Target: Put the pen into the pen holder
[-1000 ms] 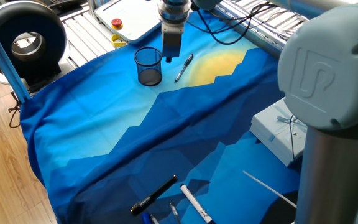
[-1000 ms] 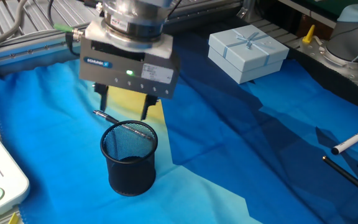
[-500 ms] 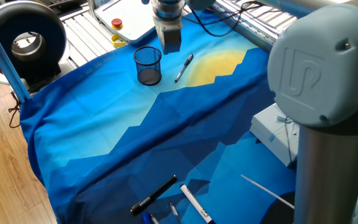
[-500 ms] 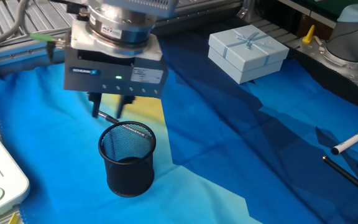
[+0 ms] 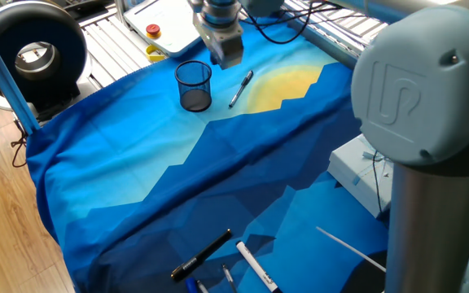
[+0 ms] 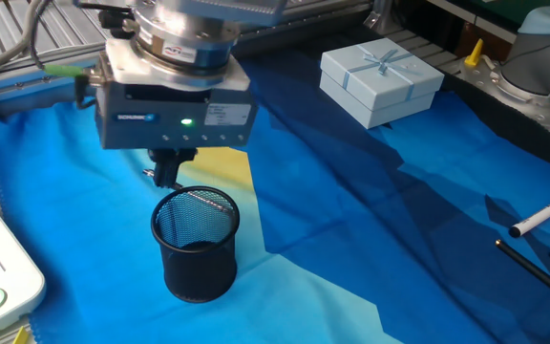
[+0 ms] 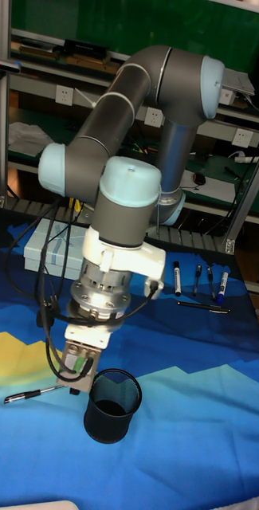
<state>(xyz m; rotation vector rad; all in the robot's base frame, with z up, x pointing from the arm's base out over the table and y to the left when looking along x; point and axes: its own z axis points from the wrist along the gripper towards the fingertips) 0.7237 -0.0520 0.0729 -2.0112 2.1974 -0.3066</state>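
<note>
The pen (image 5: 240, 88) lies flat on the blue and yellow cloth, just right of the pen holder (image 5: 194, 85), a black mesh cup standing upright. My gripper (image 5: 226, 62) hangs low over the cloth behind the cup, between cup and pen, holding nothing. In the other fixed view its dark fingers (image 6: 167, 174) stand close together just behind the holder's rim (image 6: 196, 203), and the pen's end (image 6: 148, 173) shows left of them and its shaft through the holder's mesh. In the tall fixed view the pen (image 7: 33, 393) lies left of the gripper (image 7: 80, 388) and of the holder (image 7: 111, 405).
A light blue gift box (image 6: 380, 81) stands on the right side of the cloth. A black marker (image 5: 202, 255), a white marker (image 5: 256, 266) and other pens lie near the front edge. A white device with a red button (image 5: 153, 31) sits behind the cloth.
The gripper has shifted a little away from the pen and turned about its wrist. Its fingers, spread apart a second ago, now stand together. Pen and holder have not moved.
</note>
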